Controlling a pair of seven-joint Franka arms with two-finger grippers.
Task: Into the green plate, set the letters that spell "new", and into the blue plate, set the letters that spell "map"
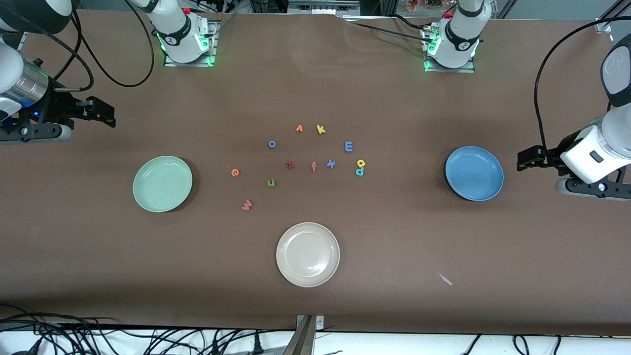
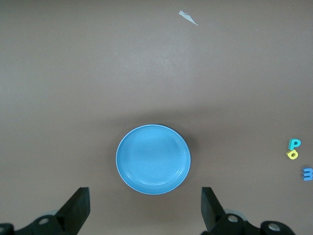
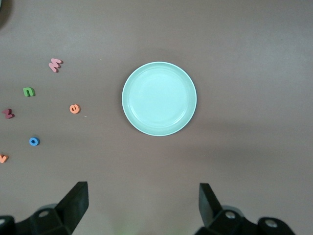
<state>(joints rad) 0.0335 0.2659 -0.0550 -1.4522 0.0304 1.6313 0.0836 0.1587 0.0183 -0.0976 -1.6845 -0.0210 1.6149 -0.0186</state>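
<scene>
The green plate [image 1: 162, 184] [image 3: 159, 98] lies toward the right arm's end, the blue plate [image 1: 474, 173] [image 2: 153, 159] toward the left arm's end. Between them lie the loose letters. Orange "e" [image 1: 235, 172] [image 3: 74, 108], green "n" [image 1: 271, 183] [image 3: 29, 91] and pink "w" [image 1: 247, 204] [image 3: 55, 64] are closer to the green plate. Blue "m" [image 1: 348, 146] [image 2: 307, 174], yellow "a" [image 1: 361, 162] [image 2: 292, 154] and teal "p" [image 1: 360, 171] [image 2: 295, 144] are closer to the blue plate. Both plates hold nothing. My right gripper [image 1: 106, 116] [image 3: 143, 205] hangs open at its table end; my left gripper [image 1: 525, 160] [image 2: 145, 208] hangs open at the other.
A cream-white plate [image 1: 308, 254] sits nearer the front camera than the letters. Other letters lie among them: blue "o" [image 1: 271, 144], orange "v" [image 1: 299, 128], yellow "k" [image 1: 321, 129], dark red "z" [image 1: 290, 165], salmon "f" [image 1: 313, 166], blue "x" [image 1: 331, 163]. A paper scrap [image 1: 445, 279] lies near the front.
</scene>
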